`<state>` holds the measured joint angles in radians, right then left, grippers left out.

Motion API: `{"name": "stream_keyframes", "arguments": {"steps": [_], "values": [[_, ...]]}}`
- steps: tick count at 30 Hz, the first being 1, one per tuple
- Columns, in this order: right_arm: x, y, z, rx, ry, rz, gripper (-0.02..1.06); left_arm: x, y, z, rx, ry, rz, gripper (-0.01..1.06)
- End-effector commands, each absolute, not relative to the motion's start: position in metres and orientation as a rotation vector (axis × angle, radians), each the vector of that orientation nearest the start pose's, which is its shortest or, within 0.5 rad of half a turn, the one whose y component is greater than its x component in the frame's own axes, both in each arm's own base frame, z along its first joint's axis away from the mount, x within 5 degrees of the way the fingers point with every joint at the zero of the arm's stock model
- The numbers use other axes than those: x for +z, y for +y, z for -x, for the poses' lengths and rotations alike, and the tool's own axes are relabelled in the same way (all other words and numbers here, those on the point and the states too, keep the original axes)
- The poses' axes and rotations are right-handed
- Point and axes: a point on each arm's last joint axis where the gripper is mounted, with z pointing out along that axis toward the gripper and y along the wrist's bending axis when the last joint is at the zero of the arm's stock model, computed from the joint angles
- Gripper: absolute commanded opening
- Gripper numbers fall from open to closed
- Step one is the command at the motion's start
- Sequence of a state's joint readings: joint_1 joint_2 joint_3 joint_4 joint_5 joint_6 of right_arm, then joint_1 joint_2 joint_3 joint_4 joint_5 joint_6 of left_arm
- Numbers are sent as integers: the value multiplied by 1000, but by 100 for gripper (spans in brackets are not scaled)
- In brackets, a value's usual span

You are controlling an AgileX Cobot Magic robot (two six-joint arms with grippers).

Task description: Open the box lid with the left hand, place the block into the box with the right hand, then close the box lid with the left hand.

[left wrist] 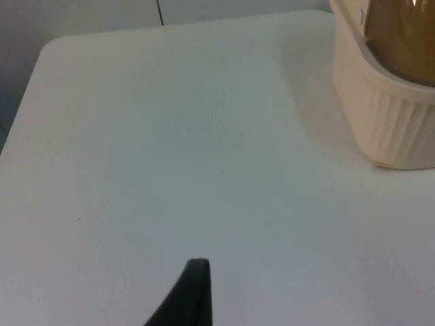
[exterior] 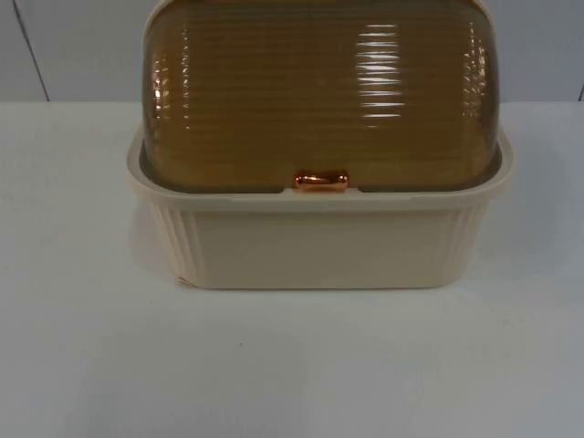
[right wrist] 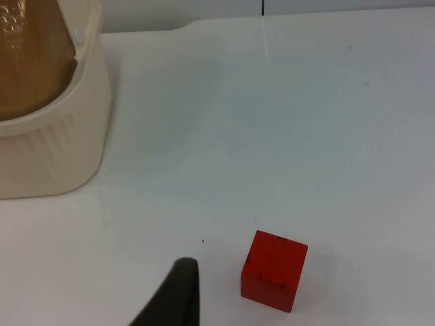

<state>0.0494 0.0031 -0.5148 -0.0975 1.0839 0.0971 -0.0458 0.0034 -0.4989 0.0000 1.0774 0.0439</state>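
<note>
A cream ribbed box stands in the middle of the white table. Its amber see-through domed lid is down over the rim, with a copper handle at the front edge. The left wrist view has the box's corner off to one side, and my left gripper hangs over bare table well away from it. In the right wrist view a red block lies flat on the table, apart from the box. My right gripper hovers well above the block without touching it.
The white table top spreads out on both sides of the box and in front of it. A grey partition wall closes the far edge. The table's rounded corner and its edge lie beyond the left gripper.
</note>
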Motion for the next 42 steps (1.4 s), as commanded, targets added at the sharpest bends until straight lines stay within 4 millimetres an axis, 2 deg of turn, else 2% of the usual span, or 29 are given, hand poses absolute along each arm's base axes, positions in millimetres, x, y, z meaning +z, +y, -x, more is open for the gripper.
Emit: {"name": "stream_keyframes", "arguments": {"steps": [1,27,30,33,34,40,41,42], "values": [[280,-8,7,-32,2043,-62,105,275,0,5,-13,2063,-71,105],[282,-9,8,-23,2036,-80,105,277,1,6,-30,2057,-27,105],[289,-8,7,-22,2029,-79,105,289,1,1,-30,2076,-17,105],[313,-8,-4,-19,2017,-79,105,315,4,-15,27,2076,-18,105],[313,-8,-4,-19,2017,-79,105,315,4,-15,27,2076,-18,105],[380,-6,-39,-14,1906,-64,105,386,1,-72,33,1922,-30,105],[380,-6,-39,-14,1906,-64,105,386,1,-72,33,1922,-30,105],[391,-6,-47,-18,1889,-61,105,399,1,-79,29,1895,-30,105]]}}
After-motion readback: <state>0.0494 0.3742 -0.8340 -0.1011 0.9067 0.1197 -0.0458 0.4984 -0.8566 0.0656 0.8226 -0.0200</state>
